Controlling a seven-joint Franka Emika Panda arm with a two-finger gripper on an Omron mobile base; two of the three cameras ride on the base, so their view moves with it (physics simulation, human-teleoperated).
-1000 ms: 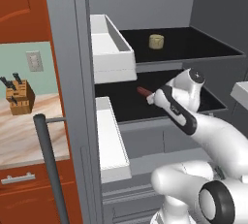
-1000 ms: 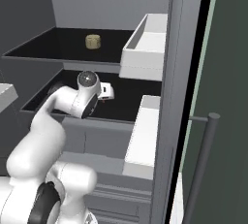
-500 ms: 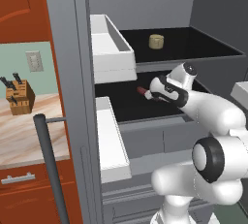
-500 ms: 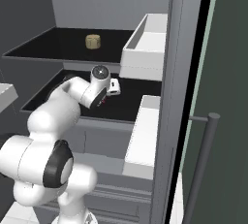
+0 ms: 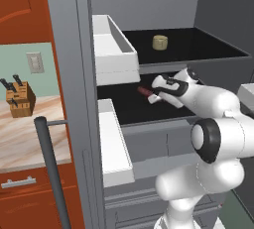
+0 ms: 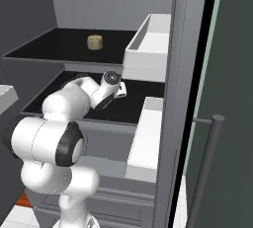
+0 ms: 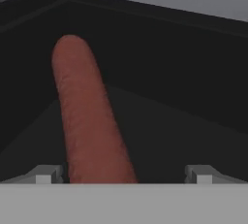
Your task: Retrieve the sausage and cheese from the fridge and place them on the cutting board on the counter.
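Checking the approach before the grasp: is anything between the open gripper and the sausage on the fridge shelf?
Nothing visible. In the hand view the sausage lies on the dark shelf, running between the open fingertips of the gripper.

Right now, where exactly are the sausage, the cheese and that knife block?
sausage [image 7: 89, 116]: hand view, middle of its length.
cheese [image 5: 159, 42]: left base view, front face of the chunk on the upper shelf.
knife block [image 5: 22, 100]: left base view, its wooden front.

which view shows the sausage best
The hand view: the sausage runs up the middle of the picture, lying on the dark fridge shelf between the open gripper's fingertips. In the left base view just its red end pokes out beside the hand. In the right base view the arm blocks it.
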